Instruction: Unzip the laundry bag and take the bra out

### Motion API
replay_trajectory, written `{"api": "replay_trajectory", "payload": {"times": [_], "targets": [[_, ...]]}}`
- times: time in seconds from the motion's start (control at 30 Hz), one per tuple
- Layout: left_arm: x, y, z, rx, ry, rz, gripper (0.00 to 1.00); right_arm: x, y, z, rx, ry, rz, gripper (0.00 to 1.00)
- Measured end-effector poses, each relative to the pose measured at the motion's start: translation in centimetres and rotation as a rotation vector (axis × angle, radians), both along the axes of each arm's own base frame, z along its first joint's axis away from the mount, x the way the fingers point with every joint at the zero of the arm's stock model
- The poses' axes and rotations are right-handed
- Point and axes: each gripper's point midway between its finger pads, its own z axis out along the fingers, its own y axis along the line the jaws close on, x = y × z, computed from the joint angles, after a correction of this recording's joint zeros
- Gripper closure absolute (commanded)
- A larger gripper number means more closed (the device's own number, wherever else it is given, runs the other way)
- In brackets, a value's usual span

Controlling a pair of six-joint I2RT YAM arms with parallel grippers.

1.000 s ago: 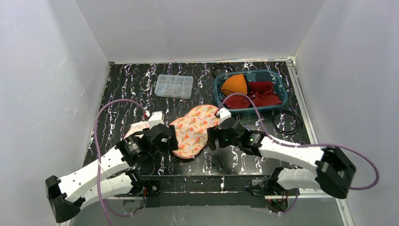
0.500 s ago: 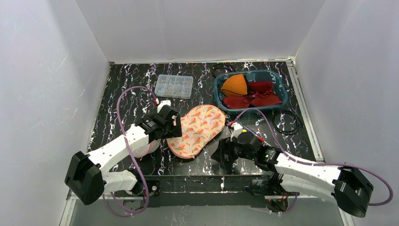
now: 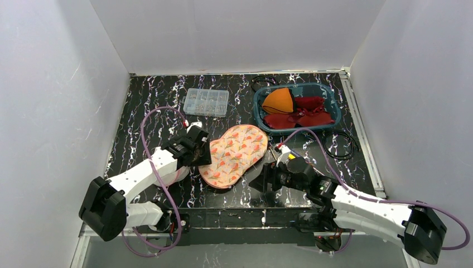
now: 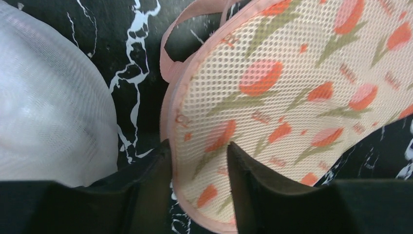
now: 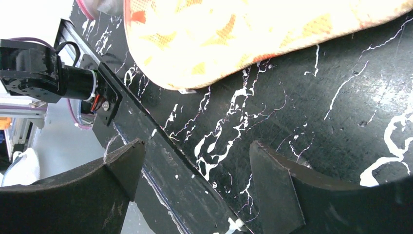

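Mesh laundry bag (image 4: 292, 97) is looking limp, light; likely best pinched at its zipper rim (image 4: 168, 122). Left gripper (image 4: 198, 161) is straddling it, jaws apart; right gripper (image 5: 195, 146) is gaping empty.

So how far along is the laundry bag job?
Nothing looks done: the laundry bag lies flat, its zip apparently closed. In hand: the left hand has fingers either side of the bag's edge, grip unclear; the right hand is open and empty. Left: unzip it and take out the bra. The white mesh thing beside the bag I cannot identify.
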Motion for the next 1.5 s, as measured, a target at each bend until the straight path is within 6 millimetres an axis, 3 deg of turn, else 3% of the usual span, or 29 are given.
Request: {"api": "replay_trajectory", "payload": {"times": [0.2, 0.3, 0.47, 0.67, 1.07, 1.3, 1.5], "targets": [[-1.7, -0.6, 0.4, -0.100, -0.001, -0.012, 0.82, 0.1, -0.1, 0.5, 0.011, -0.010, -0.009, 0.14], [-2.4, -0.9, 1.6, -0.175, -0.031, -0.016, 0.92, 0.5, -0.3, 0.8, -0.005, -0.012, -0.033, 0.13], [-3.5, -1.7, 4.4, -0.304, -0.110, -0.032, 1.00, 2.1, -0.8, 2.4, -0.007, -0.042, -0.124, 0.12], [-5.4, -3.5, 5.8, -0.354, -0.145, -0.133, 1.00, 3.7, -1.1, 4.4, -0.015, -0.065, -0.209, 0.12], [-9.0, -9.1, 7.8, -0.197, -0.232, -0.459, 1.00, 5.9, -2.0, 9.0, -0.029, -0.115, -0.330, 0.10], [-10.8, -12.8, 9.6, -0.056, -0.346, -0.656, 0.97, 6.3, -4.9, 10.6, -0.075, -0.144, -0.432, 0.10], [-12.8, -16.7, 7.3, 0.143, -0.382, -0.837, 0.88, 6.2, -8.5, 10.9, -0.116, -0.158, -0.543, 0.09]]}}
